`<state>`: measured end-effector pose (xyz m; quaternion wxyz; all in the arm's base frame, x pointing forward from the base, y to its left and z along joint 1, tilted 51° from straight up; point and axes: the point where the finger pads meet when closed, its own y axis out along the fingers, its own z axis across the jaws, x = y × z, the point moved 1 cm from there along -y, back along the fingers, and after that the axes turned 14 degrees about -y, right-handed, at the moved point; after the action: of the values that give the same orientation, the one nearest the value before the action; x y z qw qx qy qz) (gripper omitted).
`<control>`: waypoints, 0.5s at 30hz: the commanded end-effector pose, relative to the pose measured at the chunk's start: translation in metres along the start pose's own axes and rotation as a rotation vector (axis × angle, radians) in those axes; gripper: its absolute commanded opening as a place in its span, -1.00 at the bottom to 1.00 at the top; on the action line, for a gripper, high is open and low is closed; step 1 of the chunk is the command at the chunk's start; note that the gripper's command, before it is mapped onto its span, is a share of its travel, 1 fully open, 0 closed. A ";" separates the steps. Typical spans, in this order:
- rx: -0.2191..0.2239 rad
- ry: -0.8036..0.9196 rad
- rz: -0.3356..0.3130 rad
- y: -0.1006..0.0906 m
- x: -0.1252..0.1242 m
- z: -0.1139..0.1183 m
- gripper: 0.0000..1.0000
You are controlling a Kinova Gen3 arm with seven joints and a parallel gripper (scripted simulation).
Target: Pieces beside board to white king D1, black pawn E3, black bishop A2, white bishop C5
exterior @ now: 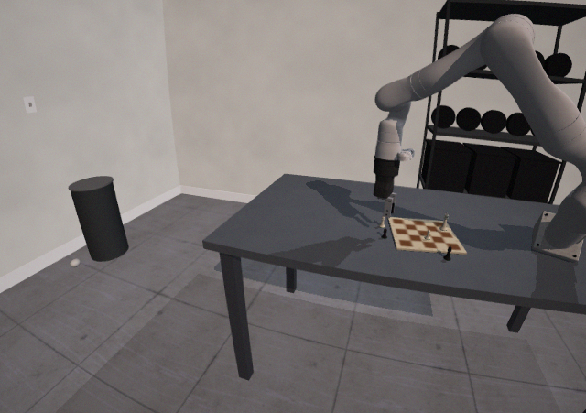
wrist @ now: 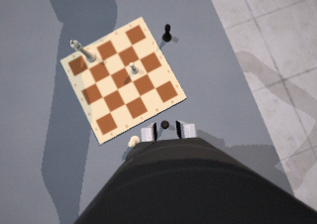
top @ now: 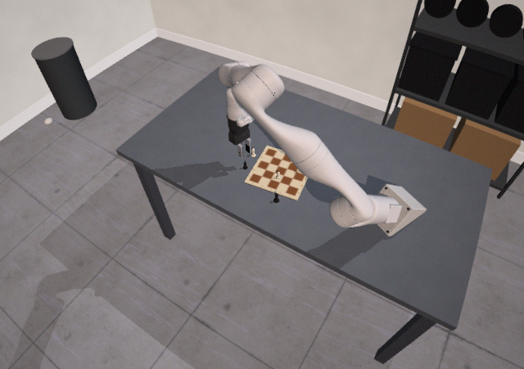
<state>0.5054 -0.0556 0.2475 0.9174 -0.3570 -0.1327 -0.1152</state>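
My gripper is partly open and empty, above the small black piece, likely the pawn, which stands on the table. The white bishop stands close beside it, off the board. The larger black piece, likely the bishop, stands beside the board's other side. A tall white piece, apparently the king, stands upright on an edge square beside a corner; the arm hides it in the top view.
A small white piece stands on a light square adjoining the board's centre. The arm reaches over the board from its base. The square labels are too small to read.
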 end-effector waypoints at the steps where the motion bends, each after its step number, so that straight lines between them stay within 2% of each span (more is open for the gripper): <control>1: 0.001 -0.011 0.000 0.006 0.000 0.000 0.36; 15: 0.001 -0.011 0.000 0.026 0.001 0.000 0.36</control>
<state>0.5120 -0.0421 0.2335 0.9165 -0.3593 -0.1329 -0.1149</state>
